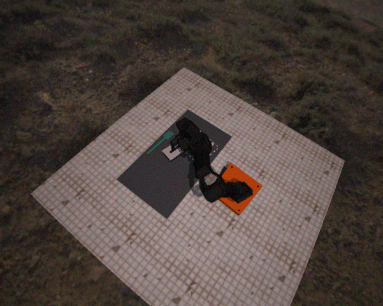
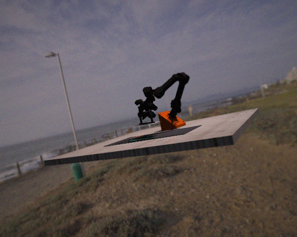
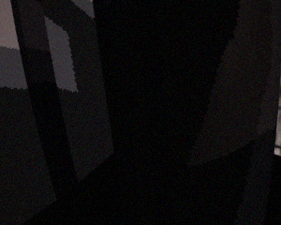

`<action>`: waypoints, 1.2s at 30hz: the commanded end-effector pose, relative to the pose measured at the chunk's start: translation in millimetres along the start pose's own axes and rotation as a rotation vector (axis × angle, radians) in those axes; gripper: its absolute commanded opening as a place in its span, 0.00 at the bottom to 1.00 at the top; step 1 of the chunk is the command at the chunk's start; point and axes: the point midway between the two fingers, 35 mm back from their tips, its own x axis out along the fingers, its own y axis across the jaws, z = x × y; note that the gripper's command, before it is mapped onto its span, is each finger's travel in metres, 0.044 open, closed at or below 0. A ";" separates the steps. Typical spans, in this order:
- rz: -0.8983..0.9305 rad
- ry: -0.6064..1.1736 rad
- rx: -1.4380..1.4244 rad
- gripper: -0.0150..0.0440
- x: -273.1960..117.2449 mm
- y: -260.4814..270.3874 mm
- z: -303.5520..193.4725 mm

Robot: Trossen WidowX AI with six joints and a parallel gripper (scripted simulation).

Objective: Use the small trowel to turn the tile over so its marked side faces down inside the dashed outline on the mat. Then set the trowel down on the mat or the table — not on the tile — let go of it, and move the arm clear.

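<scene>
One green trowel [image 1: 158, 143] [image 2: 143, 139] is seen lying on the one dark mat [image 1: 166, 192] [image 2: 187, 130], while one pale flat piece is held above it, clamped between the jaws of the single gripper [image 1: 176, 150] [image 2: 146, 122] [image 3: 150, 84]. The one dashed outline [image 1: 215, 150] is largely blocked from above by the black arm [image 1: 202, 164] [image 2: 168, 82], which is mounted on one orange base [image 1: 257, 185] [image 2: 181, 125].

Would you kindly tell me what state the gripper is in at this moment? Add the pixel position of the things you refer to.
Gripper [image 1: 176, 150] [image 2: 147, 122]: closed on a thin, pale flat piece [image 1: 169, 155] [image 2: 146, 124], held above the mat [image 1: 161, 185] [image 2: 184, 131]; whether it is the trowel, I cannot tell.
</scene>
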 end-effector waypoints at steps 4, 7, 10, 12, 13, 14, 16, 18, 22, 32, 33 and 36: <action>0.002 0.001 0.013 0.25 6.5 -11.3 -30.0; 0.008 0.001 0.019 0.25 10.0 -12.9 -44.5; 0.011 0.002 0.015 0.25 13.2 -14.9 -59.4; 0.012 0.002 0.013 0.25 15.2 -15.8 -69.6; 0.012 0.002 0.012 0.25 16.1 -16.2 -74.7; 0.012 0.002 0.011 0.25 17.0 -16.5 -79.9; 0.013 0.002 0.009 0.25 18.7 -16.9 -90.3; 0.013 0.002 0.008 0.25 20.3 -17.0 -100.8; 0.013 0.000 0.004 0.25 23.2 -16.2 -122.0; 0.005 -0.008 0.002 0.25 27.8 -8.8 -176.3; 0.004 -0.009 0.002 0.25 28.1 -7.6 -181.7; 0.000 -0.013 0.000 0.25 28.9 -3.5 -197.8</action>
